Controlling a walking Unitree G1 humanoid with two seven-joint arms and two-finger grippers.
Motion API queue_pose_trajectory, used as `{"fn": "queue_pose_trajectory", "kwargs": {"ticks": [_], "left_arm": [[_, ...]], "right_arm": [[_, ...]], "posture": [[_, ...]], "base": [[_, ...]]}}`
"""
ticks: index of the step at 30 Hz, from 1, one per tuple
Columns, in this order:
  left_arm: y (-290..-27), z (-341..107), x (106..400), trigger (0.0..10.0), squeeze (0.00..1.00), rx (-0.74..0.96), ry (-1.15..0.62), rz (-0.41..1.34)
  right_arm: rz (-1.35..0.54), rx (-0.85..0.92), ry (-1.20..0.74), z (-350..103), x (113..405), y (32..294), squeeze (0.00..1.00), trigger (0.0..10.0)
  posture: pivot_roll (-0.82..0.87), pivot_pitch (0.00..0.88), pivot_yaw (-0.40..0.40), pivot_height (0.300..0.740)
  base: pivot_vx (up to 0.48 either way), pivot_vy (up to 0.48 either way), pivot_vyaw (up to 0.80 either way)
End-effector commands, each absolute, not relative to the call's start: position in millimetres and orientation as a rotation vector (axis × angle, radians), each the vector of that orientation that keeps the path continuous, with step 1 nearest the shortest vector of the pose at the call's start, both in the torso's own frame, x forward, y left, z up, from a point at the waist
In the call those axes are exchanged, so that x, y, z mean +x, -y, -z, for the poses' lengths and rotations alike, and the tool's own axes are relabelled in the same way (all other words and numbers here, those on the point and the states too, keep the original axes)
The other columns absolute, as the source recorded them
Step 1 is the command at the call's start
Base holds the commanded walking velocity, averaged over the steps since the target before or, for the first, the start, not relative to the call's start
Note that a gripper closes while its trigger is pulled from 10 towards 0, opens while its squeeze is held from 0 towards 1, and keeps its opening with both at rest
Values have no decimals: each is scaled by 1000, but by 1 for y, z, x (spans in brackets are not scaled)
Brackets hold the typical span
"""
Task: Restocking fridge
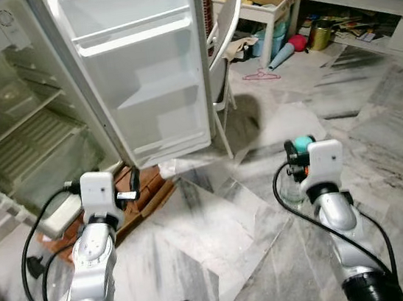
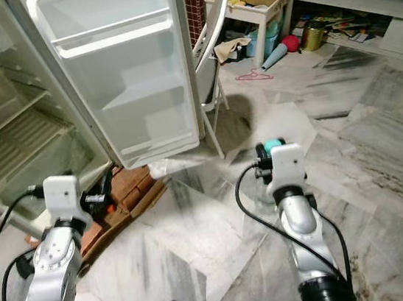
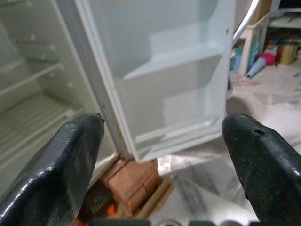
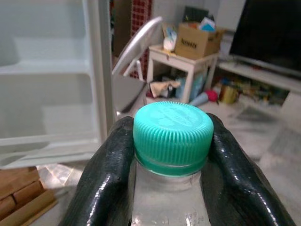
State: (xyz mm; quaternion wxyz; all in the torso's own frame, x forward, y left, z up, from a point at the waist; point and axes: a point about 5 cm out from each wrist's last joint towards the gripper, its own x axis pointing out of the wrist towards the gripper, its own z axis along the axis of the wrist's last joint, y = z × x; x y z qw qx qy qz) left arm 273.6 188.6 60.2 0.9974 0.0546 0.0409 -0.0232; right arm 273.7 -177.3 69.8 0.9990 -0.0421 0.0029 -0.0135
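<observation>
Teal plastic catches the eye first: the ribbed cap [image 4: 172, 134] of a clear bottle [image 4: 167, 202], pinched at the neck between the right gripper's [image 4: 169, 155] two black fingers [image 4: 106, 179]. That hold just under the cap looks chosen to keep the bottle hanging upright for the carry. Ahead of that gripper and off to its left stands the fridge [image 1: 14, 138], door [image 1: 142, 69] swung wide, its door shelves bare, ready for stock. The left gripper [image 3: 160, 155] hangs spread wide with nothing between its fingers, aimed at the door's lower shelf [image 3: 178, 132], with a brown bag just below it on the floor by the fridge. Likely that hand is free to steady the door. Beyond the right gripper, a folding chair [image 1: 222, 51].
</observation>
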Motion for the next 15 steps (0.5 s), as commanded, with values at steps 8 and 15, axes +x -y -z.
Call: {"fn": "queue_pose_trajectory", "kwargs": {"ticks": [8,15], "left_arm": [[-207,-42,235,10000,0,84,-127,-37],[-201,-46,233,10000,0,74,-101,-37]], "right_arm": [[60,-69,50,-77,265,181,0,10000],[26,-96,30,-73,263,185,0,10000]], "posture": [[99,0,-23,740],[109,0,-56,740]], "base": [[0,0,0],[0,0,0]]}}
